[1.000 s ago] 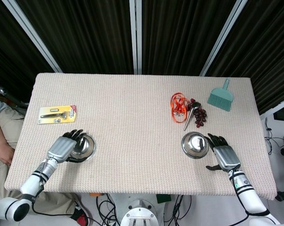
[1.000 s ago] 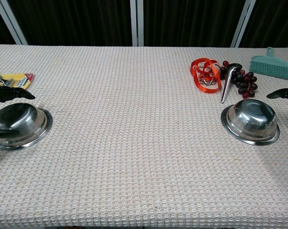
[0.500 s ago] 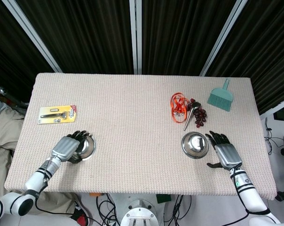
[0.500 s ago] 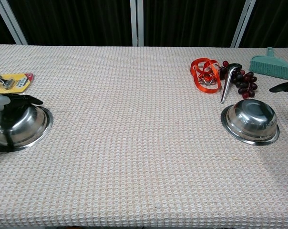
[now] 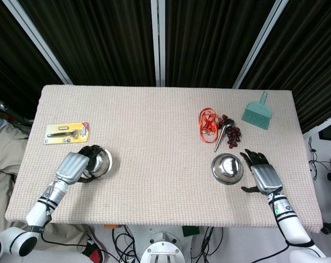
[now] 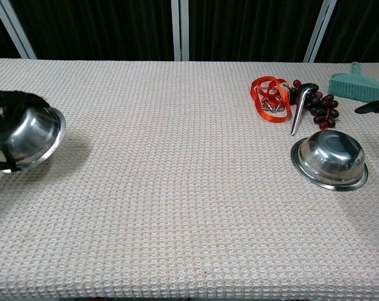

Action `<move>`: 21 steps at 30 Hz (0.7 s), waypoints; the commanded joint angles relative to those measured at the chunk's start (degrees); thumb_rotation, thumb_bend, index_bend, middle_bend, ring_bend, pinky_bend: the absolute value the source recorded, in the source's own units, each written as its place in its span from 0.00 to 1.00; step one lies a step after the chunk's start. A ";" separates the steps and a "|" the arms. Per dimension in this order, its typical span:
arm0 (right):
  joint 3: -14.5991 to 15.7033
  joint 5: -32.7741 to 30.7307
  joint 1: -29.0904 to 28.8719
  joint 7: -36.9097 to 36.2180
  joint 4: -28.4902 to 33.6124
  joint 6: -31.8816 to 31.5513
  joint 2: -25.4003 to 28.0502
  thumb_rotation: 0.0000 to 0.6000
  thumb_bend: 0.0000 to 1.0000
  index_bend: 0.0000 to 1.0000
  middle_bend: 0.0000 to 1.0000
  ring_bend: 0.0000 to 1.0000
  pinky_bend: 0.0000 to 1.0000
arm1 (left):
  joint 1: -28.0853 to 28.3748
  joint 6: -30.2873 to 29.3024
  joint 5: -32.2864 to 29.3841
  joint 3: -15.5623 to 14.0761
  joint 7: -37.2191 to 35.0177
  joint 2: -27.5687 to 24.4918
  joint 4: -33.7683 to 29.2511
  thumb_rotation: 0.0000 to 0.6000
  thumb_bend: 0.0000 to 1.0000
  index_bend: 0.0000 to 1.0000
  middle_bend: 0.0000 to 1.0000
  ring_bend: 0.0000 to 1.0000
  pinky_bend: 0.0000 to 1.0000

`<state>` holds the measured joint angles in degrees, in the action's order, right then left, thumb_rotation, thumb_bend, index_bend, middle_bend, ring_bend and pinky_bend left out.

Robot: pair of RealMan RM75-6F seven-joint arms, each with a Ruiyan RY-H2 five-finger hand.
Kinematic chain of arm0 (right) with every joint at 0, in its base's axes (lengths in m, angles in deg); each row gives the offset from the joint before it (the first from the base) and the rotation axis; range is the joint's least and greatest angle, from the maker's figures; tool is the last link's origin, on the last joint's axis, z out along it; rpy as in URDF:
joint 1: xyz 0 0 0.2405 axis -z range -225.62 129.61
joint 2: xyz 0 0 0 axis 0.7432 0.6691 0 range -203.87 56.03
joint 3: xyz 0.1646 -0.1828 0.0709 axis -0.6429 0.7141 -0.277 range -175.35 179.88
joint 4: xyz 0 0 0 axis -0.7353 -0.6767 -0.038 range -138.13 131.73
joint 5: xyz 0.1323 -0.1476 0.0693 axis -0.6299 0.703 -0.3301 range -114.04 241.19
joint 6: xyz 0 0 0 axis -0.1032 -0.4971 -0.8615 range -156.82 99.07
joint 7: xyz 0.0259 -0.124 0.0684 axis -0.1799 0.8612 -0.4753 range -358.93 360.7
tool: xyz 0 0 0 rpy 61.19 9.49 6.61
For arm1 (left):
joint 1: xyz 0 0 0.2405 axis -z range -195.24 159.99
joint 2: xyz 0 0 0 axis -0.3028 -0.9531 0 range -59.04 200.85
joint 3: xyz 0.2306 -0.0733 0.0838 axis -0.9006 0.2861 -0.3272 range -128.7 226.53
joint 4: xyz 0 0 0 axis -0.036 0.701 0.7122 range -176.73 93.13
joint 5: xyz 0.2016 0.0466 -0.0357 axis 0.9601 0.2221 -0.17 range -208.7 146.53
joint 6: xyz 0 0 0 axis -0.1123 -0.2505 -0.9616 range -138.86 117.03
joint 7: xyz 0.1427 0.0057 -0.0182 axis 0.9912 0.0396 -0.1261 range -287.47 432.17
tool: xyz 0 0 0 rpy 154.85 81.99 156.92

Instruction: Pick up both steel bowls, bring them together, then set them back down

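The left steel bowl [image 5: 102, 161] [image 6: 27, 134] is off the cloth and tilted, its shadow on the table beneath it. My left hand [image 5: 74, 166] [image 6: 12, 100] grips it by the rim from the left side. Upside down on the table at the right lies the other steel bowl [image 5: 227, 169] [image 6: 329, 160]. My right hand [image 5: 262, 175] is just right of that bowl, fingers spread and holding nothing; the chest view shows only its dark fingertips [image 6: 371, 108] at the right edge.
Behind the right bowl lie an orange strap [image 5: 207, 124] [image 6: 270, 98], a metal spoon [image 5: 220, 134] [image 6: 300, 106] and dark grapes [image 5: 233, 135] [image 6: 323, 110]. A teal brush [image 5: 257, 112] [image 6: 356, 84] sits far right. A yellow tool pack [image 5: 67, 132] lies behind the left bowl.
My left hand has closed on the left bowl and raised it off the table, tilting it. The right hand has drifted slightly right of its bowl, which has not moved.
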<state>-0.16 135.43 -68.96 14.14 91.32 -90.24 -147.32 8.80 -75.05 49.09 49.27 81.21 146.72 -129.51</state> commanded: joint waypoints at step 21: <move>-2.70 -8.18 -10.89 3.58 -2.70 13.25 -2.99 1.00 0.25 0.46 0.38 0.32 0.46 | -8.88 -20.30 4.75 7.12 -34.63 2.47 4.82 1.00 0.31 0.59 0.50 0.41 0.64</move>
<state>-2.99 127.40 -79.79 17.51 88.62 -76.79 -150.20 -0.01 -95.30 53.72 56.28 46.90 149.09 -124.87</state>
